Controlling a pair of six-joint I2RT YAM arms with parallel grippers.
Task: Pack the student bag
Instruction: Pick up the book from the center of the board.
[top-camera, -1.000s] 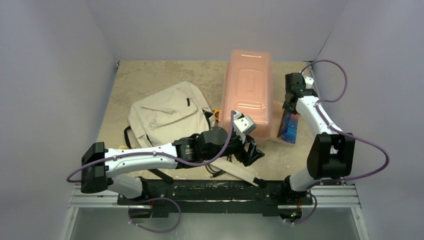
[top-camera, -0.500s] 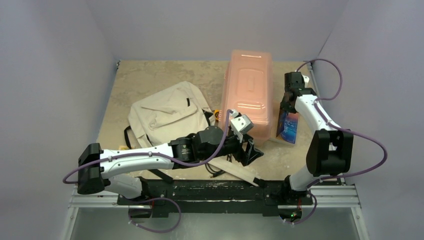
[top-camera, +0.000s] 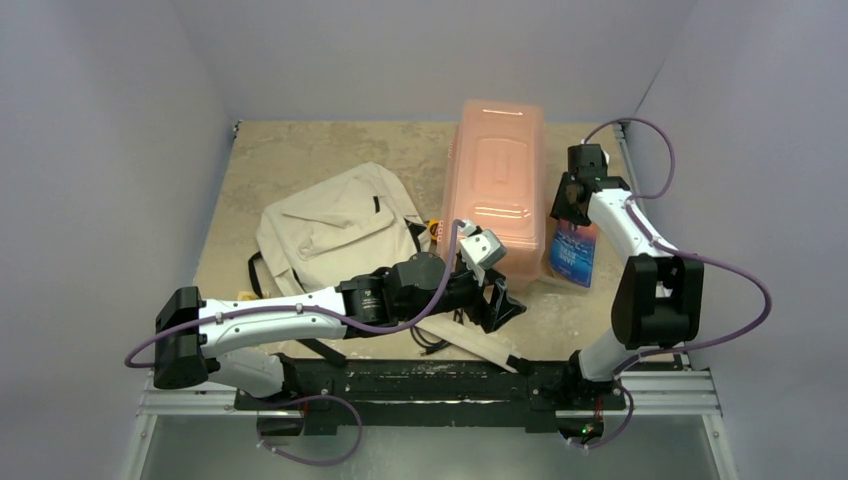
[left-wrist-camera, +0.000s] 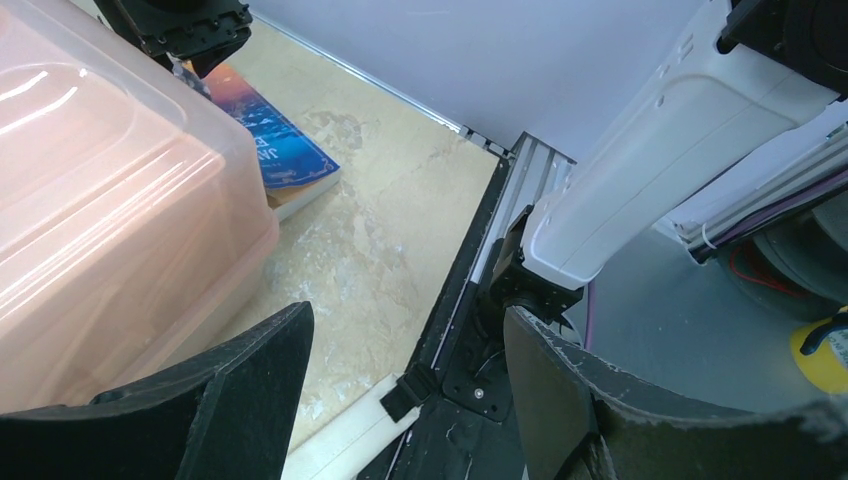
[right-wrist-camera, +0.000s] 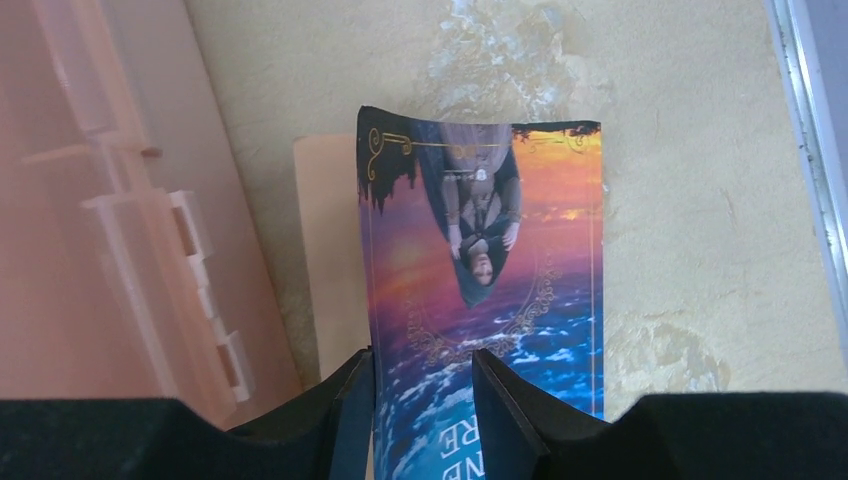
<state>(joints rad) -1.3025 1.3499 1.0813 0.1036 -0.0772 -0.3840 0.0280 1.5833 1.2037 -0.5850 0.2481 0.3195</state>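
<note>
The student bag (top-camera: 335, 225), beige with black straps, lies flat on the left of the table. My left gripper (top-camera: 505, 305) hovers open near the table's front edge. In the left wrist view, the left gripper (left-wrist-camera: 407, 315) holds nothing, and only table, rail and a beige strap show between its fingers. A book (top-camera: 572, 250) with a blue and orange cover lies right of the pink box. My right gripper (top-camera: 566, 205) stands over its far end. In the right wrist view, the right gripper (right-wrist-camera: 422, 358) has its jaws apart, with the book (right-wrist-camera: 490, 240) cover showing between them.
The translucent pink plastic box (top-camera: 497, 185) stands lid-closed mid-table between the bag and the book. A small orange-yellow thing (top-camera: 435, 228) lies between the bag and the box. A beige bag strap (top-camera: 480, 345) runs toward the front rail. The right wall edge (right-wrist-camera: 805, 150) lies close to the book.
The right gripper's jaws have parted from shut, and it has shifted slightly left, toward the pink box. The left arm moved a little earlier and is now still.
</note>
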